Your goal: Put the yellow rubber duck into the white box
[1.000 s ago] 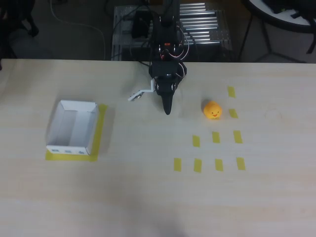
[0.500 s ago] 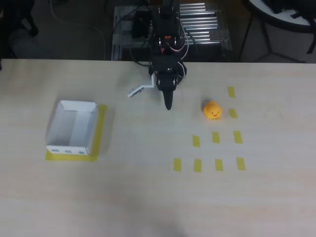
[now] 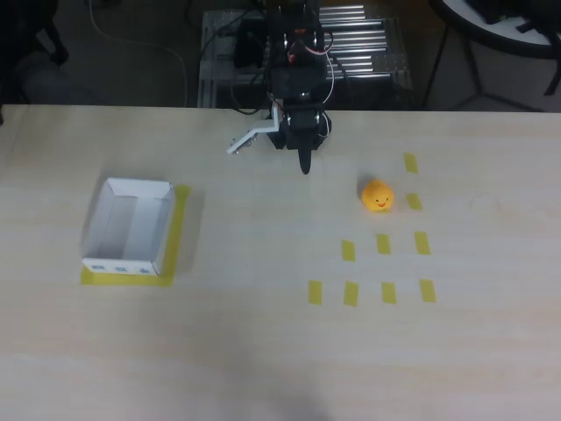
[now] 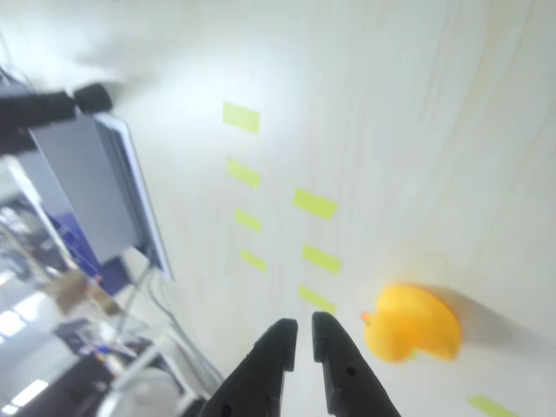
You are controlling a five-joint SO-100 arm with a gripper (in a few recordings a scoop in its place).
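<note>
Gripper (image 3: 302,162) fingers sit nearly closed on nothing, so you need to swing toward four o'clock in the overhead view, where the duck (image 3: 378,196) rests on the table (image 3: 263,333), far from the box (image 3: 128,226).

Robotics lab or research workspace, by all visible signs. Pale wood-grain table (image 3: 263,351) marked out with a grid of yellow tape strips (image 3: 383,244), a white box (image 3: 128,226) set on its own taped yellow outline, and behind the table a metal rack (image 3: 351,44) with loose cables (image 3: 166,53) over dark flooring. Cluttered furniture and equipment, blurred, at the wrist view's left edge.
</note>
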